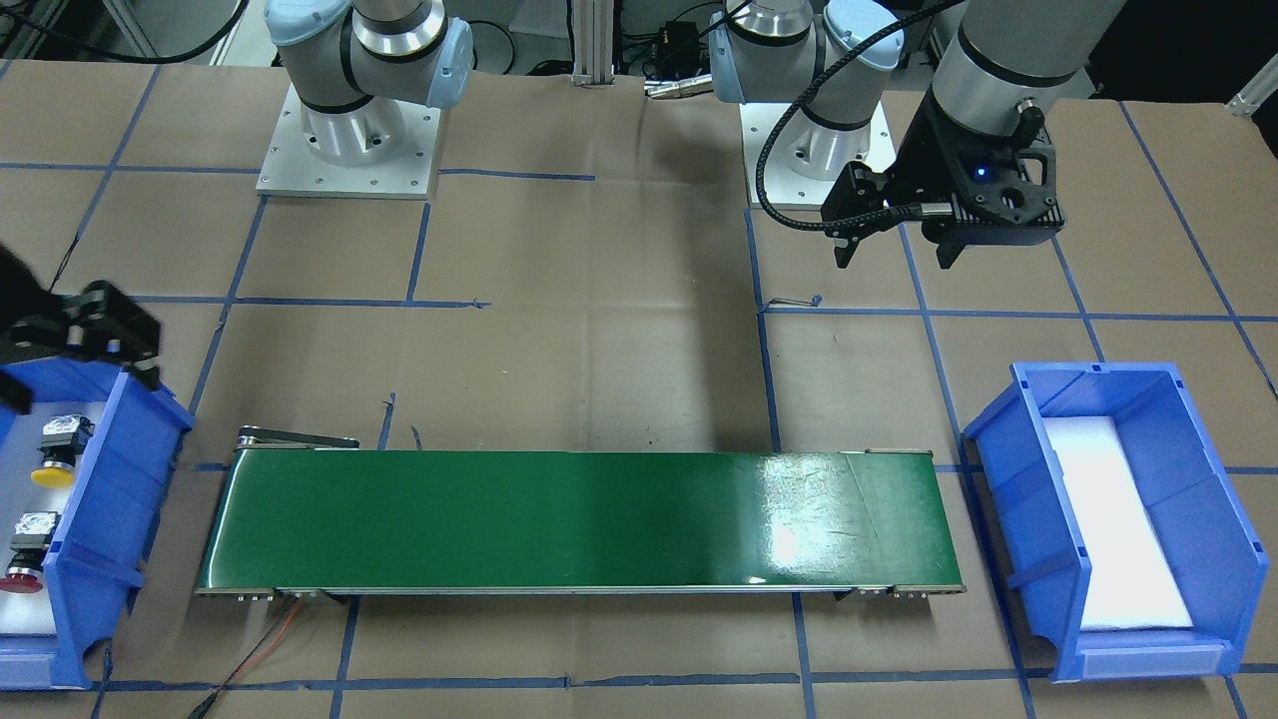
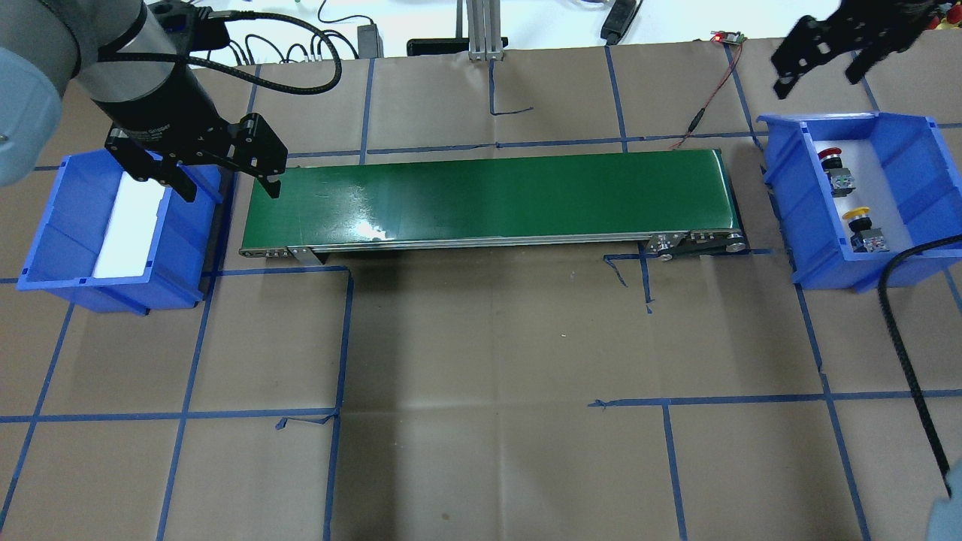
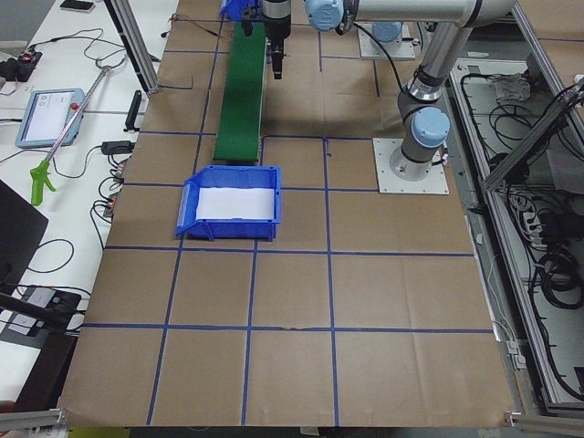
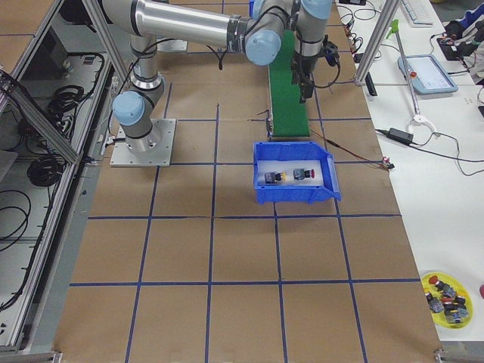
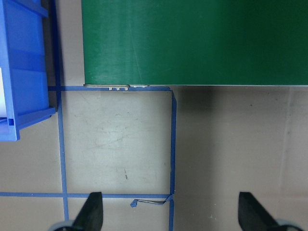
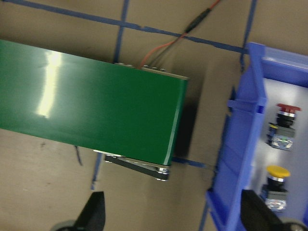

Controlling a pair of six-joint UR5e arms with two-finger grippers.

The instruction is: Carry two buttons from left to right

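The two buttons lie in the blue bin (image 2: 902,150) at the belt's right end. The red button (image 2: 830,159) is farther from me and the yellow button (image 2: 857,214) nearer. Both also show in the front view, red (image 1: 22,569) and yellow (image 1: 55,464), and in the right wrist view, red (image 6: 288,111) and yellow (image 6: 278,174). My right gripper (image 2: 815,84) is open and empty, high up above the gap between the bin and the belt's right end. My left gripper (image 2: 231,194) is open and empty, above the gap between the left bin and the belt's left end.
A green conveyor belt (image 2: 488,195) runs between the bins. A second blue bin (image 2: 45,240) with only a white pad stands at its left end. A red and black wire (image 2: 710,98) leads off the belt's far right corner. Blue tape lines cross the brown table.
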